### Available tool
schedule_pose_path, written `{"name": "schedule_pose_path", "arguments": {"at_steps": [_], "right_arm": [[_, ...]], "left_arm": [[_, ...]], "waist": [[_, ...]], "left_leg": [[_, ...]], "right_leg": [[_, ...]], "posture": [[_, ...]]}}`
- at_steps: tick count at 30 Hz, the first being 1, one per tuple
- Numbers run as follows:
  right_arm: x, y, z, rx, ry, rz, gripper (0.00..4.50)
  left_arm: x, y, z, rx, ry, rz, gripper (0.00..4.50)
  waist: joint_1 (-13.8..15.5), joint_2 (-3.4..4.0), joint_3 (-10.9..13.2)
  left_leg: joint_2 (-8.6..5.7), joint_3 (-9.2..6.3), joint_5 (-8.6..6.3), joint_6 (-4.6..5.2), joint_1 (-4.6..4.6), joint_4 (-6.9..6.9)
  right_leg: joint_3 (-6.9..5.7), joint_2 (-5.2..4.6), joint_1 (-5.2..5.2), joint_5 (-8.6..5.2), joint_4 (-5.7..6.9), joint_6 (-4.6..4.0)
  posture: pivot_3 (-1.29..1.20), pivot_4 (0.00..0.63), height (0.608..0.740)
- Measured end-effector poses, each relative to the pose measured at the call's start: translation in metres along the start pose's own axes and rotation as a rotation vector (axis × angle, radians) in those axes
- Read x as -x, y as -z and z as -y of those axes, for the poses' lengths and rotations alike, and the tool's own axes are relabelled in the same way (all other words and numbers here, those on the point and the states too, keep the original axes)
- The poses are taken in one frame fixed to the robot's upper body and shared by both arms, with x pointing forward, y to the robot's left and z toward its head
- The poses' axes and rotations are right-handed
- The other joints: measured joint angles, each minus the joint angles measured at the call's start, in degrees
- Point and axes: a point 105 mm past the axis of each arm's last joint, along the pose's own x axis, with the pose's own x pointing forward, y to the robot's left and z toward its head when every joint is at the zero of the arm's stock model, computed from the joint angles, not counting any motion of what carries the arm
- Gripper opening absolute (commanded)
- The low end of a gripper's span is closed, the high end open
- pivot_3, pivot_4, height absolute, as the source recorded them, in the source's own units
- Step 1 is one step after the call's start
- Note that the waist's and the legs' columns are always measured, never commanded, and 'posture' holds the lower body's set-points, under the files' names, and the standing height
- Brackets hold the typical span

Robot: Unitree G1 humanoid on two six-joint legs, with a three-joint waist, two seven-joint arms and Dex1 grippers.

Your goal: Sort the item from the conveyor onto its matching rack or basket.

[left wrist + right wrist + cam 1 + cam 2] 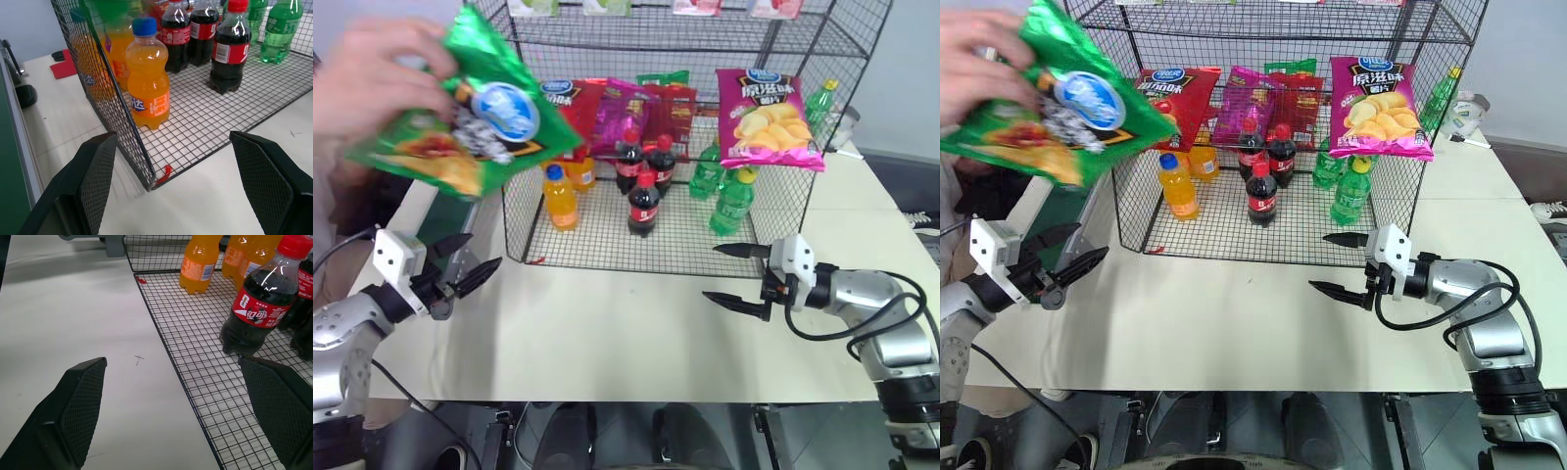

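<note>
A person's hand [372, 83] holds the green bag [470, 108] up in the air, above the left end of the table [626, 333] and just in front of the rack [675, 127]; it is not on the conveyor [11, 196], whose green belt and pale rail run along the table's left edge. Neither gripper has it. The left gripper [470, 274] hangs below the bag with its jaws wide apart and empty; the right gripper [739, 274] waits over the table before the rack's bottom tier, jaws likewise apart and empty.

So the step in hand looks like the very start: the bag is being brought in, and no pickup has begun. The next move probably falls to the left arm, the nearer one, which would need to close on the bag once it is within reach, then carry it to the tier where the red bag [573, 103] and magenta bag [769, 117] hang (the cola [644, 204] and orange bottles [560, 199] stand below them)
</note>
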Motion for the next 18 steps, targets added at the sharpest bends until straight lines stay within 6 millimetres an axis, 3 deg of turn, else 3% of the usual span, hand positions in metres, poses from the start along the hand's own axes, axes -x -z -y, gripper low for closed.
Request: {"name": "schedule_pose_path", "arguments": {"at_steps": [18], "right_arm": [[-0.0013, 0.0013, -0.0001, 0.004, 0.004, -0.008, 4.48]], "left_arm": [[0.0014, 0.0045, 0.0008, 0.004, 0.006, -0.015, 3.9]], "waist": [[0.0, 0.0, 0.0]], "left_leg": [[0.0, 0.0, 0.0, 0.0, 0.0, 0.0]], "right_leg": [[0.0, 0.0, 0.0, 0.0, 0.0, 0.0]], "posture": [[0.0, 0.15, 0.739]]}}
